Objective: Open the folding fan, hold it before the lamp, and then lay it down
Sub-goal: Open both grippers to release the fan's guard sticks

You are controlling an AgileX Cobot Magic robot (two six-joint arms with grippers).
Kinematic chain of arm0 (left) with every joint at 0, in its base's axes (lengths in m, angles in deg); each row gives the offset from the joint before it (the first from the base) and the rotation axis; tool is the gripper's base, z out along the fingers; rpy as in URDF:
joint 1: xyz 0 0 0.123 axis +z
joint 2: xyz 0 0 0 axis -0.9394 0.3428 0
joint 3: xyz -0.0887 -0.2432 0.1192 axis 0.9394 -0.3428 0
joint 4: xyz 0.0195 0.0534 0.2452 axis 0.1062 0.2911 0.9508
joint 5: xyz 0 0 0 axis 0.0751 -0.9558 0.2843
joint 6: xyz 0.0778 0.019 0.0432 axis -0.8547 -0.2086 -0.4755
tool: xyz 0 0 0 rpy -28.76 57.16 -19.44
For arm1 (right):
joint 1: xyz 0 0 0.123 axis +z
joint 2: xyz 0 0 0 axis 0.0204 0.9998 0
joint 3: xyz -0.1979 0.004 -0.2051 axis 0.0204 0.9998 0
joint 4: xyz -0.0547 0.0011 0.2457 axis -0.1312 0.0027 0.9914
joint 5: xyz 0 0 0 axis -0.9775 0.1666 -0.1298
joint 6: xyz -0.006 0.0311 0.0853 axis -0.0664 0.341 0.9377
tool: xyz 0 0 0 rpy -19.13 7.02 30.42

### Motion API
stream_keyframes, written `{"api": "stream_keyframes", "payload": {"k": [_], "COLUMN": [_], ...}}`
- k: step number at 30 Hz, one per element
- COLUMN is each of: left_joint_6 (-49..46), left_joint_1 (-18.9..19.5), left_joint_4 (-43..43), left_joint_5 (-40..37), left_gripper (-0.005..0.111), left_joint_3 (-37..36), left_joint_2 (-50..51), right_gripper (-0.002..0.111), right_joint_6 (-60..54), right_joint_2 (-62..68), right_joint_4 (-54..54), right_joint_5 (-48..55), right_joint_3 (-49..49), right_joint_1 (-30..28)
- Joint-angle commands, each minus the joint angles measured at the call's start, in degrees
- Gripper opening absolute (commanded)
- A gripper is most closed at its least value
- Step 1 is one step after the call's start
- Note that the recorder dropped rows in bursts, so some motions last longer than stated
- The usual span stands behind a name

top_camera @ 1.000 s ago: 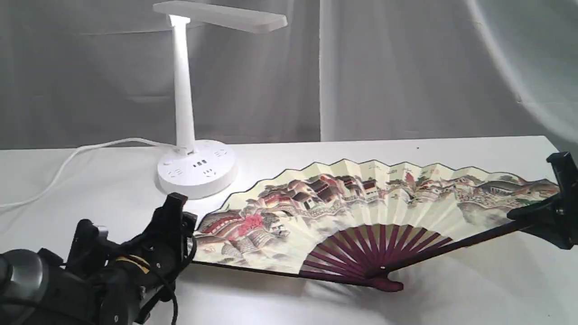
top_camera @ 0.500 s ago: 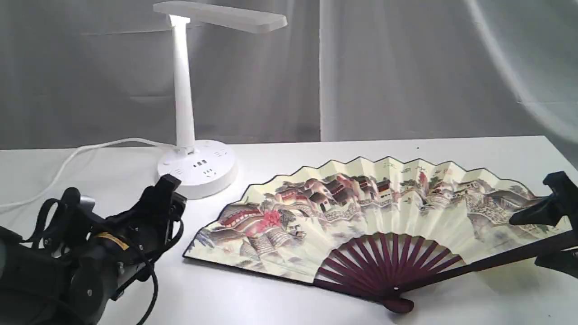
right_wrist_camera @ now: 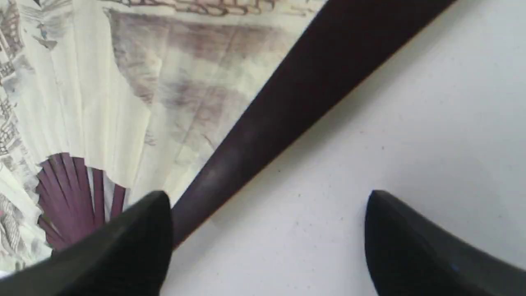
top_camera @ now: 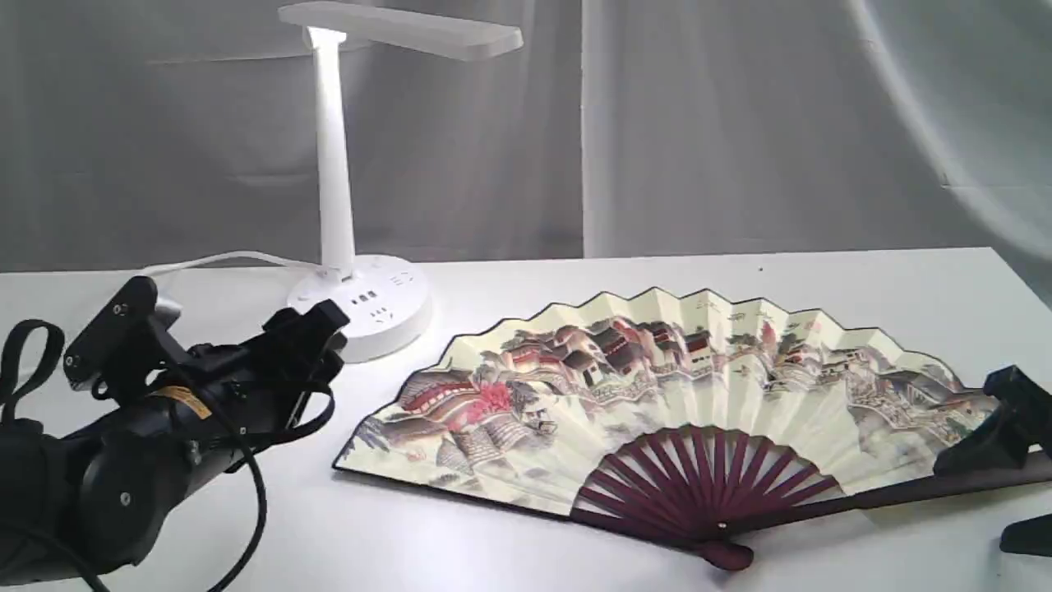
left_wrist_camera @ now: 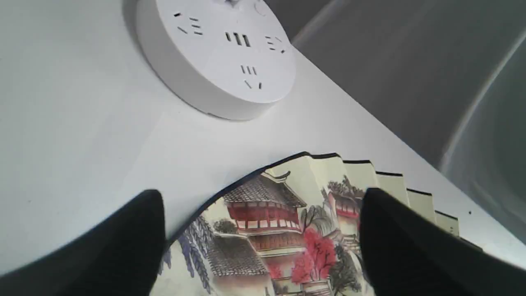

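The folding fan [top_camera: 657, 386] lies spread open and flat on the white table, painted side up, with its maroon ribs [top_camera: 707, 485] toward the front. The lamp [top_camera: 333, 164] stands at the back left, its round base [left_wrist_camera: 218, 53] just beyond the fan's left edge [left_wrist_camera: 287, 230]. My left gripper [top_camera: 238, 308] hangs open to the left of the fan, apart from it and holding nothing. My right gripper [top_camera: 998, 493] is open at the fan's right end. The dark guard stick [right_wrist_camera: 296, 94] runs past one finger [right_wrist_camera: 135, 242] and is not clamped.
The lamp's white cord [top_camera: 205, 261] trails left across the table behind my left arm. A grey curtain [top_camera: 740, 123] hangs behind the table. The table's back edge [top_camera: 740, 253] runs behind the fan.
My right gripper has opened and let go of the guard stick, and the fan has settled flat, shifted slightly right. My left gripper has drawn back left, away from the fan's edge.
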Motion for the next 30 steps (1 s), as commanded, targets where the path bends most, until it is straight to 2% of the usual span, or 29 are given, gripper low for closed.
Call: {"api": "stream_keyframes", "payload": {"k": [1, 9, 19, 23, 26, 30], "left_joint_6": [-5.3, -17.6, -30.0, -30.4, -31.6, -31.2], "left_joint_1": [0.1, 0.1, 0.3, 0.3, 0.3, 0.6], "left_joint_4": [0.0, 0.0, 0.0, 0.0, 1.5, 8.0], "left_joint_5": [-2.1, -9.3, -21.5, -26.5, -32.3, -45.8], "left_gripper": [0.067, 0.067, 0.067, 0.065, 0.053, 0.027], "left_joint_3": [0.2, 0.3, 0.3, 0.3, 1.2, 5.8], "left_joint_2": [-1.3, -4.0, -9.7, -12.5, -14.9, -17.0], "right_gripper": [0.066, 0.059, 0.051, 0.049, 0.046, 0.041], "right_joint_6": [0.6, 1.2, 4.8, 6.7, 9.4, 11.3], "right_joint_2": [-2.6, -9.6, -15.1, -15.8, -15.8, -15.8], "right_joint_4": [-1.3, -3.5, -15.4, -19.6, -24.2, -28.8], "right_joint_5": [1.5, 1.5, 1.1, 1.3, 1.5, 1.5], "right_joint_3": [0.0, 0.0, 0.0, 0.0, 0.0, 0.0], "right_joint_1": [-0.2, 3.1, 11.3, 14.0, 16.4, 19.3]}}
